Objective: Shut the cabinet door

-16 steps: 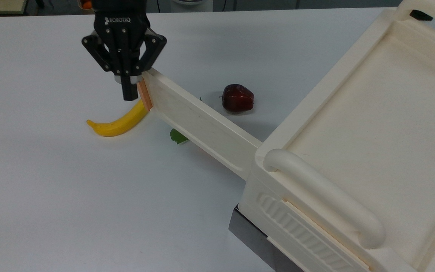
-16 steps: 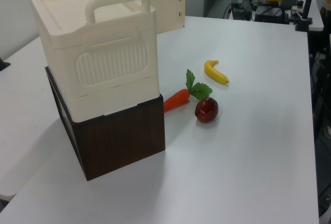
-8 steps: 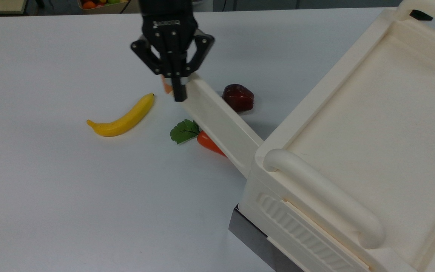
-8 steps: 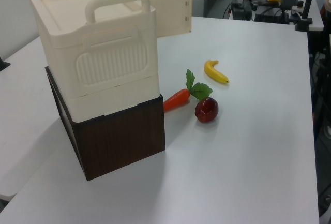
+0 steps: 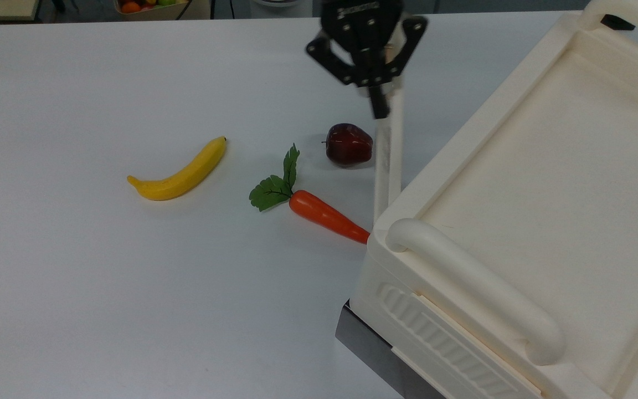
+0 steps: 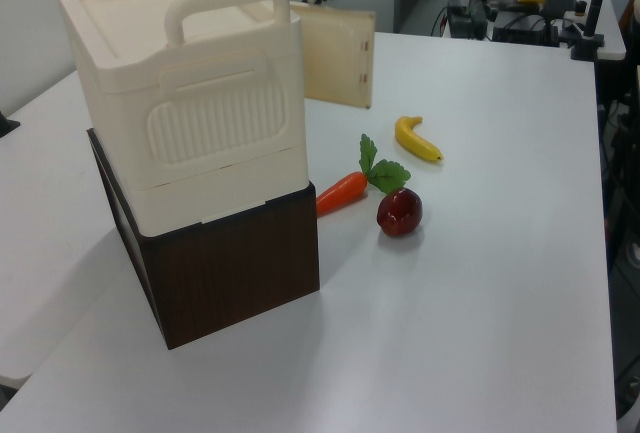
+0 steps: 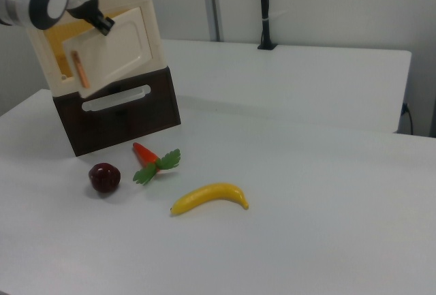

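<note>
The cabinet is the biggest thing, a cream box that stands on a dark brown base. The cabinet door is hinged at the cabinet's corner and stands out from its side at a small angle, not yet closed. I judge the door to be light, stiff, smooth plastic that turns easily on its hinge; it needs no grip, only a push on the outer face near the free end, where the leverage is best. The gripper is at about the middle of the door's top edge, well in from this free end. Its fingers look drawn together and hold nothing; the tip only presses on the door.

Compared with one second ago, the door has swung much nearer to the cabinet, and the gripper went with it. The carrot, beside the cabinet, is now uncovered. The apple and the banana, farther from the cabinet, did not move.
</note>
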`<state>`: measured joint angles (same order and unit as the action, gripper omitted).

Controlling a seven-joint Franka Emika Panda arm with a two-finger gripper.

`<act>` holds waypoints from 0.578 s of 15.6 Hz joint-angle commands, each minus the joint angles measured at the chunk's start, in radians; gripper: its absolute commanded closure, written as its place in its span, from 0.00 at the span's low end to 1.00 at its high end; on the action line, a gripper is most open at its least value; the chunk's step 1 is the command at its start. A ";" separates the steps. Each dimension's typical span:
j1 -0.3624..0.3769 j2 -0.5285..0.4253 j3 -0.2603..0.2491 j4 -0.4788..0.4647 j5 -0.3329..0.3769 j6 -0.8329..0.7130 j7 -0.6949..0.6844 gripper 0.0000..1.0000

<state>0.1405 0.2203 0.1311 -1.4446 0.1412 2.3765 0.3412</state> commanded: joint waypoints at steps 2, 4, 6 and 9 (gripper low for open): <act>0.005 -0.026 0.070 -0.005 0.000 -0.028 0.105 1.00; 0.005 -0.026 0.073 -0.005 0.000 -0.028 0.107 1.00; 0.005 -0.026 0.073 -0.008 -0.002 -0.028 0.104 1.00; 0.004 -0.024 0.073 -0.010 -0.008 -0.030 0.102 1.00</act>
<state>0.1461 0.2096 0.2048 -1.4447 0.1405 2.3732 0.4283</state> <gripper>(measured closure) 0.991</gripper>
